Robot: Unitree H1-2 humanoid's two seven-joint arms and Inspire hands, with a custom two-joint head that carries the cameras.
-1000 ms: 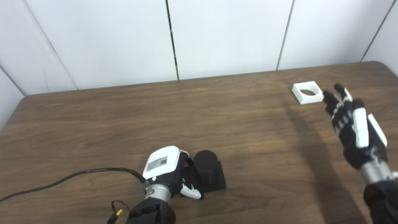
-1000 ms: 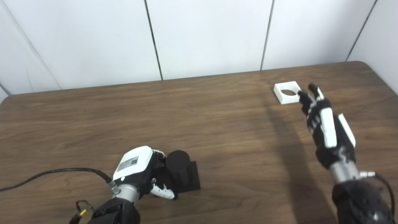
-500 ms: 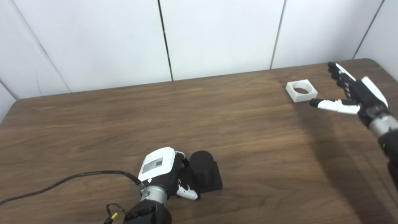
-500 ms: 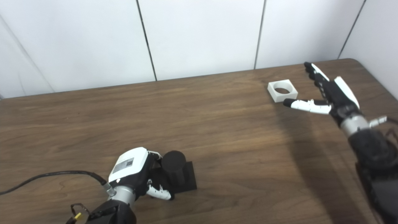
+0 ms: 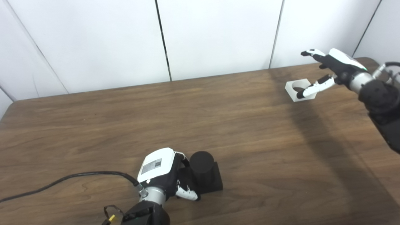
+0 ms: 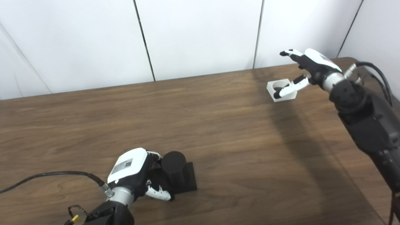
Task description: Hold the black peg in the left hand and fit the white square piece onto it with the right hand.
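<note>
The black peg (image 5: pixel 202 168), a round post on a square base, stands near the table's front edge. My left hand (image 5: pixel 162 173) is wrapped around its left side, fingers and thumb closed on it. The white square piece (image 5: pixel 297 90) with a round hole lies flat at the far right of the table. My right hand (image 5: pixel 328 67) hovers over it, open, palm down; its thumb reaches across the piece's front and its fingers stretch above the far side. The hand does not grip the piece.
A black cable (image 5: pixel 62 181) runs along the wooden table (image 5: pixel 218 118) from the left edge to my left wrist. White wall panels (image 5: pixel 218 34) rise right behind the table's far edge. The table's right edge lies close to my right arm (image 5: pixel 381 103).
My right hand has swung from beside the white piece to above it, turning palm down with the thumb over the piece. The left hand stays on the peg. The camera has shifted slightly.
</note>
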